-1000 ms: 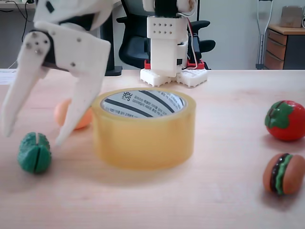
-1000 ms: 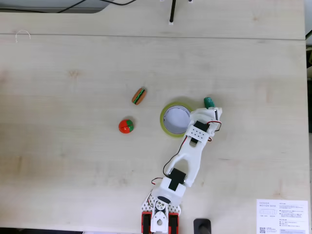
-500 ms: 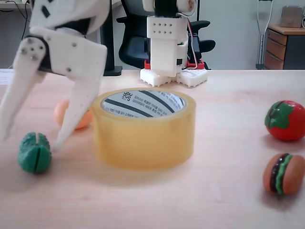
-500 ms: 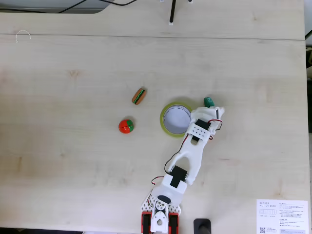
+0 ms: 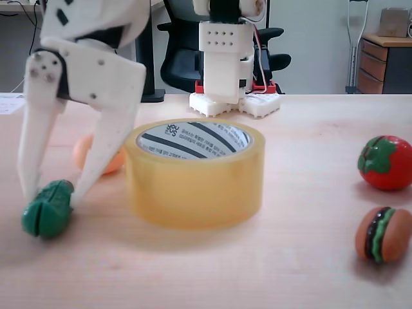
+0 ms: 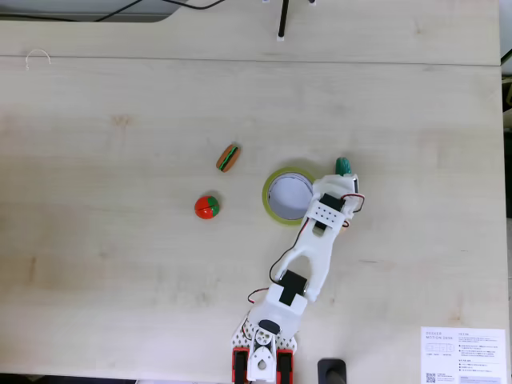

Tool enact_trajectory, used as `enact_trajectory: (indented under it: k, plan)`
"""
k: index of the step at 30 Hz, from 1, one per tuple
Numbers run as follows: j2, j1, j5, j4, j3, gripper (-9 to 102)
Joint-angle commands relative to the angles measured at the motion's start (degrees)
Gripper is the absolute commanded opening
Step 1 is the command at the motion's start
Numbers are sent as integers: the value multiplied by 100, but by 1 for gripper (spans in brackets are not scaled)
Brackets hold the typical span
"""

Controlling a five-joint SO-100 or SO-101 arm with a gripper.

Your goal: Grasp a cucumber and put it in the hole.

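Tape roll (image 5: 193, 174): large, translucent yellow, lying flat near the middle of the table (image 5: 302, 270); seen as a yellow ring (image 6: 288, 194) in the fixed view from above. Hole (image 5: 193, 140) round, walled by a white core with black stripes and print; nothing seen inside.

Cucumber (image 5: 47, 209): small, stubby, dark green plastic, deep lengthwise groove, tilted, resting on the table to the left of the tape roll in the low fixed view. From above, a green tip (image 6: 343, 166) showing just past the gripper, right of the roll, clear of the table's right edge.

Gripper (image 5: 50, 191): white, two long tapered fingers, tips set either side of the cucumber's top and touching it; jaws narrowed around it, firmness of grip not tellable. From above (image 6: 342, 174), white arm running up from the base at the near table edge.

Orange egg-shaped toy (image 5: 96, 154): smooth, partly hidden behind one finger, just left of the roll.

Tomato toy (image 5: 385, 162): glossy red with green leaf cap, toward the right edge of the low view, well apart from the roll. Hamburger toy (image 5: 383, 234): brown bun, green and dark layers, lying on its side in front of the tomato.

Table: pale wood grain, broad bare stretches on the left and along the far edge in the view from above (image 6: 120, 120).
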Motion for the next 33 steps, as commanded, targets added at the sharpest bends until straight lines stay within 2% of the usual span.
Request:
enact_trajectory:
  k: [1,6,9,13,22,33]
  plan:
    - [-141,-272,88,149,53,3]
    - [-185,-308,88,149,44,1]
    - [-97,-308,88,237,79,6]
    - [176,-299,88,422,88,0]
    - [650,-246,88,562,79,0]
    - [642,-9,114,650,-967,0]
